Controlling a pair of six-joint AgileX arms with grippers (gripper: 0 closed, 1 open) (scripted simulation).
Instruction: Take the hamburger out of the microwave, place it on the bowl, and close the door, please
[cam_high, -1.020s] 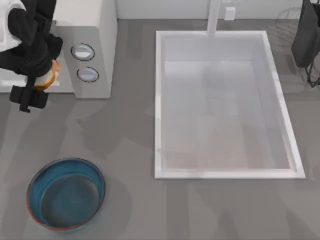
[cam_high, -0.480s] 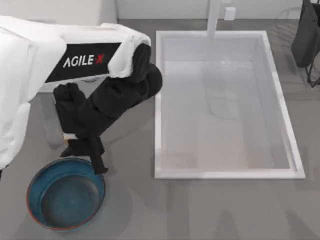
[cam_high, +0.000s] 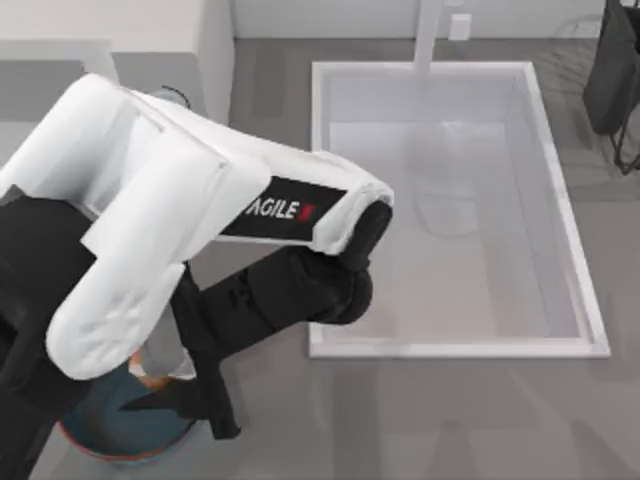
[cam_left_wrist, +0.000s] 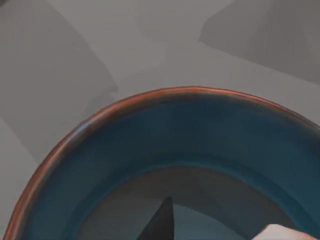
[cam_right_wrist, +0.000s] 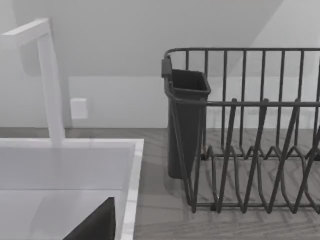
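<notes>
The microwave (cam_high: 150, 45) sits at the bench's (cam_high: 420, 420) far left corner, largely masked by the left arm, so the door cannot be judged and remains a later step. The bowl (cam_high: 120, 440) lies near the front left edge, rim peeking out beneath the arm. The left tool (cam_high: 170, 385) hovers over it, apparently clamped on the hamburger (cam_high: 160, 358); released off-centre, the bun could strike the rim and tumble onto the bench. The right arm (cam_high: 612, 70) rests parked far right.
</notes>
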